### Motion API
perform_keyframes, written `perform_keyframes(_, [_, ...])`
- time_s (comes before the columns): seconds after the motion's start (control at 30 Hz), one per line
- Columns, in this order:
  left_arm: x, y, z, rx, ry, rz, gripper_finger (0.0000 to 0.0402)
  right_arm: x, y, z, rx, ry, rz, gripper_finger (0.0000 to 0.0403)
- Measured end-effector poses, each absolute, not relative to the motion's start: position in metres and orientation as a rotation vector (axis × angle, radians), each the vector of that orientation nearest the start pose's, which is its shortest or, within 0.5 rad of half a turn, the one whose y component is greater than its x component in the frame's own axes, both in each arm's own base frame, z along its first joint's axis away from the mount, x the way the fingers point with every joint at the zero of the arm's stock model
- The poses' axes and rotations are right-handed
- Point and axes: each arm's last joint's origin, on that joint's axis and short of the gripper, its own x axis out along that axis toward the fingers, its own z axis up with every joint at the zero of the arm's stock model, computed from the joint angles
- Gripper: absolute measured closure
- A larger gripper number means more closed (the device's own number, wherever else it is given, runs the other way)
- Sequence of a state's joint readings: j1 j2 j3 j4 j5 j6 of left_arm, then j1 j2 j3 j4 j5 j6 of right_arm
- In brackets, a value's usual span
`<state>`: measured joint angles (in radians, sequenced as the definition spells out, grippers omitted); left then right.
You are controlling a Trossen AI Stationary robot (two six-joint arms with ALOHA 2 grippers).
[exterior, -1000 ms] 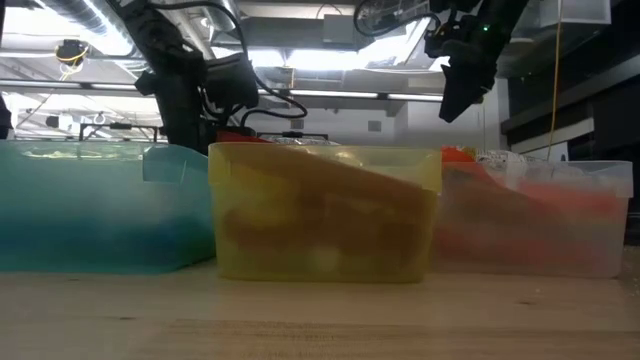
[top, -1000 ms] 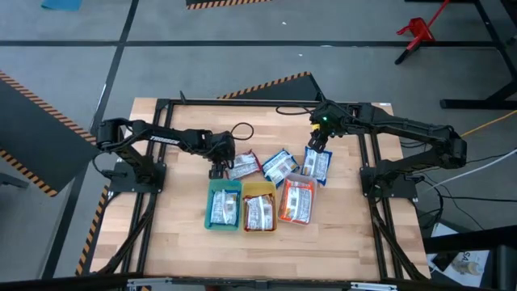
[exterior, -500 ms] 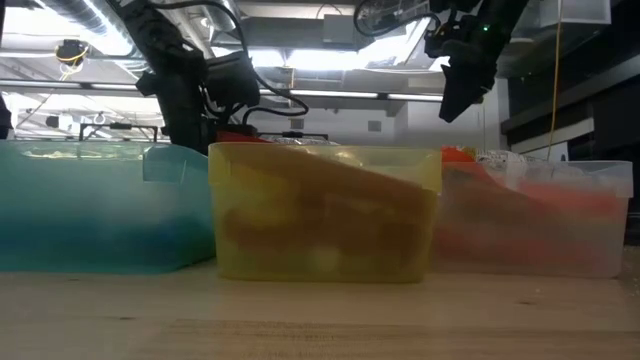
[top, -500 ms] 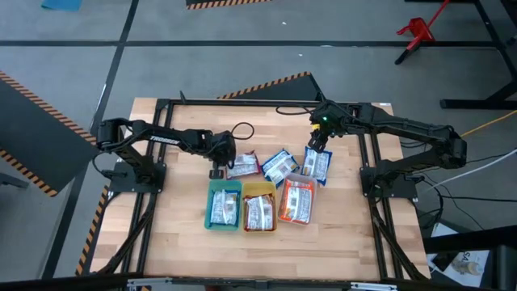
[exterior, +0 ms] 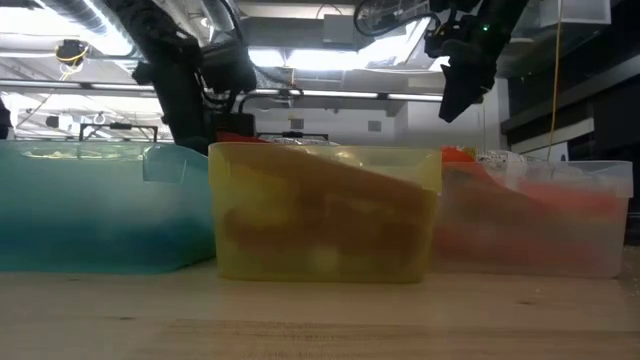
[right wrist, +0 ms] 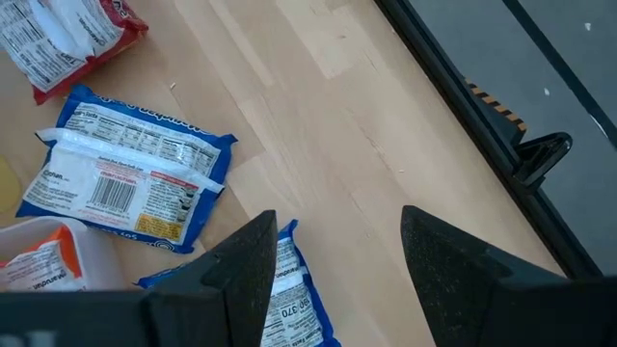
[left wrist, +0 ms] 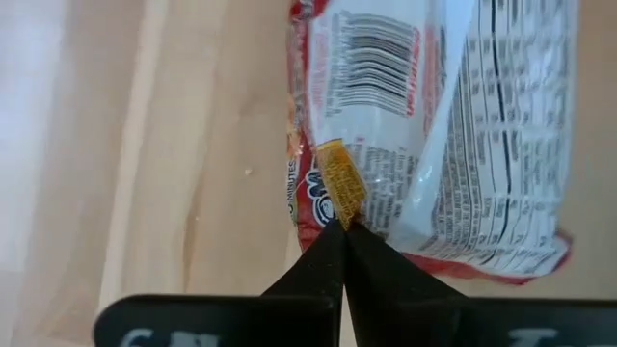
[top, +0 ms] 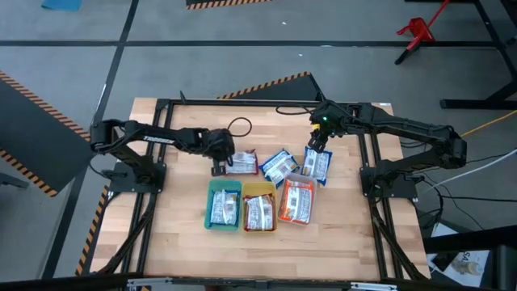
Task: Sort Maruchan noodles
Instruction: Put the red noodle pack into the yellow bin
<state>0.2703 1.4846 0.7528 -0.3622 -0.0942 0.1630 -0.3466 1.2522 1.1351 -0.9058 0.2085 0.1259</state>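
Observation:
A red-and-white noodle packet (top: 244, 163) lies back-up on the table, behind the trays. It fills the left wrist view (left wrist: 453, 125). My left gripper (top: 218, 167) is shut at its left edge (left wrist: 342, 231). Two blue-and-white packets (top: 280, 166) (top: 317, 165) lie to its right. My right gripper (top: 317, 144) hovers open over the right-hand blue packet (right wrist: 289, 299), touching nothing. A green tray (top: 224, 204), a yellow tray (top: 259, 207) and a clear tray (top: 296, 200) stand in a row, each holding packets. My left gripper pinches the red packet at its red side edge (left wrist: 307, 198), only at the fingertips. A small yellow-brown flap (left wrist: 339, 188) stands just past the tips. The fingers come from above and from the table's left. I cannot tell whether the packet is lifted clear.
A black cable loop (top: 240, 128) sticks out in the air from the left arm. Black frame rails (top: 371, 162) run along the table's sides. Bare wood shows in front of the trays (top: 258, 250). In the low view the three trays (exterior: 320, 210) fill the front.
My left gripper has closed and has risen a little, and its arm has drawn back toward the table's left. The red packet has turned slightly and lies squarer to the table's edges. My right arm has kept still.

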Motion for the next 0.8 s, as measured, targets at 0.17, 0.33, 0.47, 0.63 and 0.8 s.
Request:
perform_keyframes(0.17, [0.247,0.071,0.181,-0.008,1.040,0.282,0.0401,0.222,-0.087,0.304,0.182,0.989,-0.570,0.0194])
perform_keyframes(0.33, [0.238,0.067,0.204,-0.078,0.934,0.329,0.0401,0.224,-0.087,0.305,0.182,0.971,-0.571,0.0194])
perform_keyframes(0.47, [0.231,0.062,0.222,-0.126,0.845,0.348,0.0401,0.224,-0.087,0.305,0.182,0.962,-0.571,0.0194])
perform_keyframes(0.63, [0.225,0.055,0.238,-0.173,0.744,0.351,0.0401,0.225,-0.088,0.305,0.181,0.957,-0.571,0.0194])
perform_keyframes(0.8, [0.224,0.047,0.250,-0.231,0.643,0.339,0.0401,0.225,-0.088,0.306,0.194,0.951,-0.578,0.0194])
